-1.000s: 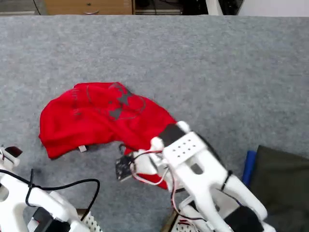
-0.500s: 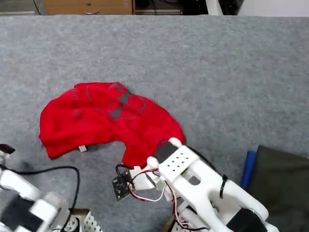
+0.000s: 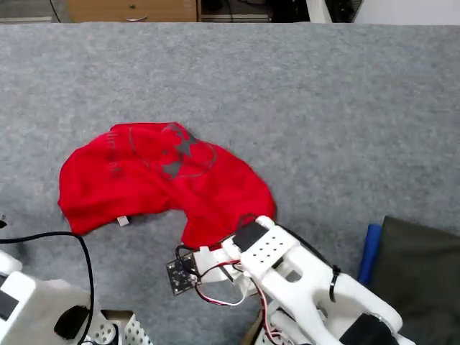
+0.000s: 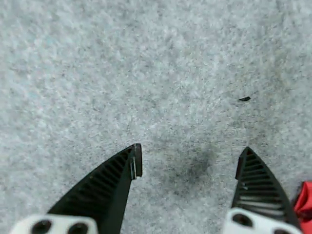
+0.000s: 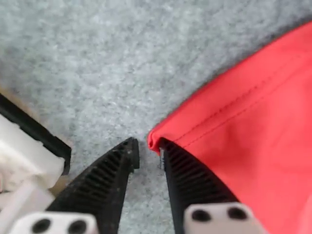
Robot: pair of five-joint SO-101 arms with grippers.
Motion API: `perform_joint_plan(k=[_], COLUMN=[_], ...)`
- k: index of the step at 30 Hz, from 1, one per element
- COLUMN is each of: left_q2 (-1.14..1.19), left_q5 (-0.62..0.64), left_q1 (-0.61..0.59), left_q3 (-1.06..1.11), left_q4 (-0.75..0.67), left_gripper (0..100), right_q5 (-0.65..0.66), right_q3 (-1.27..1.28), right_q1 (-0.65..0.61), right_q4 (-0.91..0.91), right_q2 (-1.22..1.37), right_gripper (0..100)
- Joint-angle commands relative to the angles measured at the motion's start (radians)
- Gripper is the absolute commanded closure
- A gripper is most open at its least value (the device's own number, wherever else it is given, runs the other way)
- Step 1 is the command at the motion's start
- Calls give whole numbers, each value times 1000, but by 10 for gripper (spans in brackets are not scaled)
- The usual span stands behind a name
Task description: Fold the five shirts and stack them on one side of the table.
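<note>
The right gripper (image 5: 148, 145) has its jaws barely apart, holding nothing. The red shirt (image 5: 243, 112) has its hemmed corner at their tips; contact is unclear. The left gripper (image 4: 191, 150) gapes wide over the grey table (image 4: 146, 58).

Grey table (image 3: 345, 93) open beyond the red shirt (image 3: 158, 180).

Black ribbed left gripper (image 4: 191, 163) points straight down, jaws spread wide. Black ribbed right gripper (image 5: 147, 148) is angled down too, jaws just a sliver apart.
</note>
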Motion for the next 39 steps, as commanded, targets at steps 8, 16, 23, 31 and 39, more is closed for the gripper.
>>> perform_joint_plan(k=[8,16,23,31,39], left_q2=[-7,-7,-7,-7,-8], left_q5=[0,0,-2,-49,-52], left_q1=[-2,-2,-2,2,112], left_q3=[-57,-57,-57,-58,-98], left_q4=[5,0,0,9,127], left_gripper=[689,689,689,689,689], right_q5=[-12,-2,-3,-3,-69], right_q3=[5,-19,-41,-381,-984], right_q1=[-1,38,104,194,390], right_q4=[-120,-129,-124,169,203], right_q2=[30,81,81,-36,-38], right_gripper=[889,903,995,995,995])
